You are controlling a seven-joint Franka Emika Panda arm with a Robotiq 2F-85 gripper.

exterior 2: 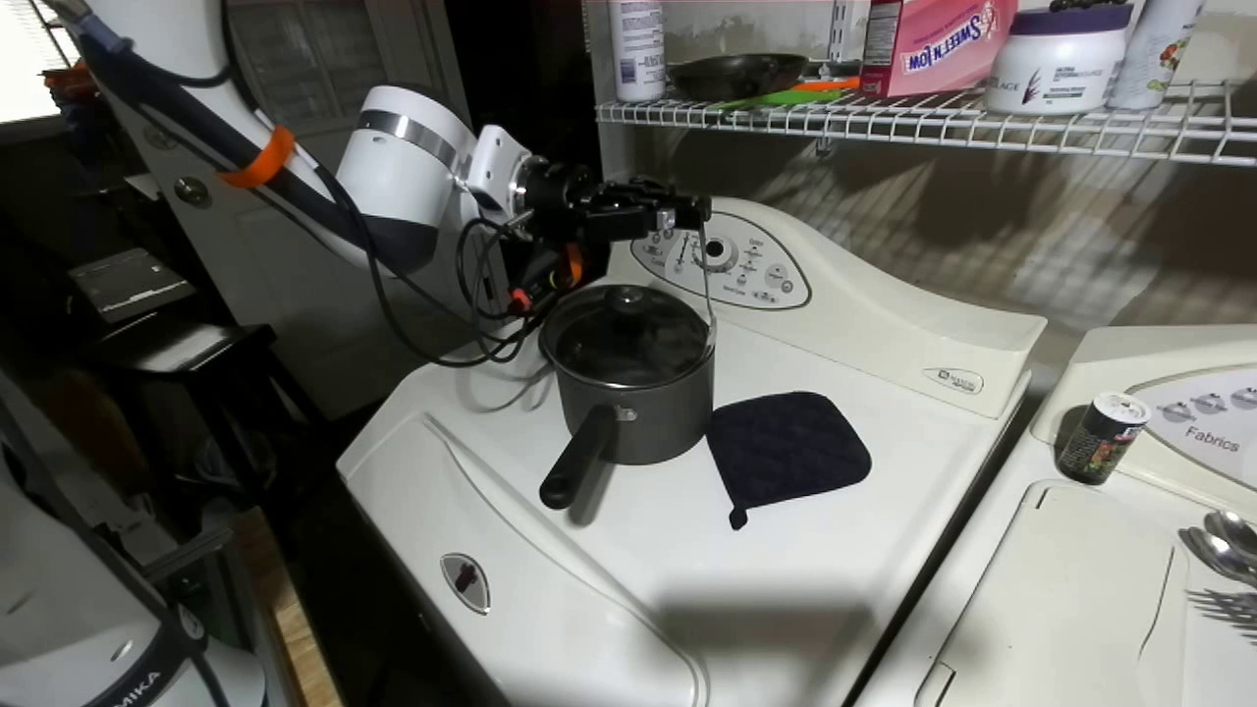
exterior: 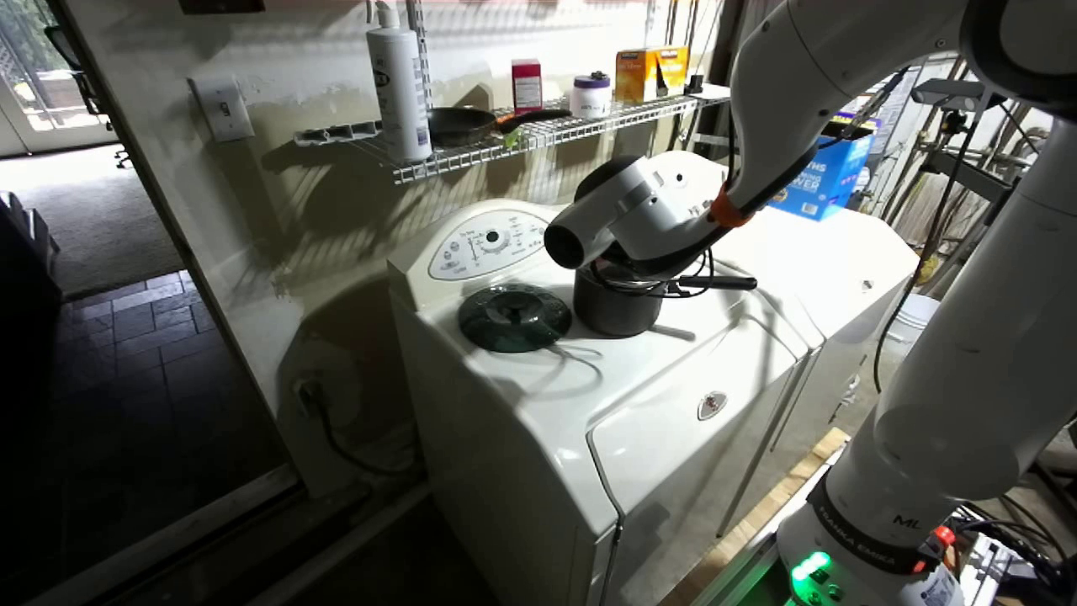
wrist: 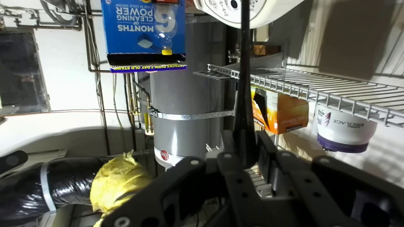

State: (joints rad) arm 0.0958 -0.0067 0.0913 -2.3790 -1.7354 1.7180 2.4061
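Observation:
My gripper (exterior 2: 692,211) is shut on the end of a long thin dark utensil (exterior 2: 707,275), which hangs down from it. In the wrist view, which stands upside down, the gripper (wrist: 245,140) has the utensil's dark handle (wrist: 245,78) between its fingers. The utensil's lower end overlaps the right rim of a dark grey pot (exterior 2: 638,422); I cannot tell whether it touches. The pot also shows in an exterior view (exterior: 618,311), partly behind the arm. A dark glass lid (exterior: 515,316) lies beside it. A lid knob (exterior 2: 628,299) shows at the pot's top, on or behind it.
The pot stands on a white appliance (exterior 2: 786,589) beside a dark mitt (exterior 2: 786,447). A wire shelf (exterior 2: 943,128) with bottles, boxes and a pan runs along the wall above. A seasoning can (exterior 2: 1102,437) and spoons (exterior 2: 1223,550) lie on the neighbouring machine.

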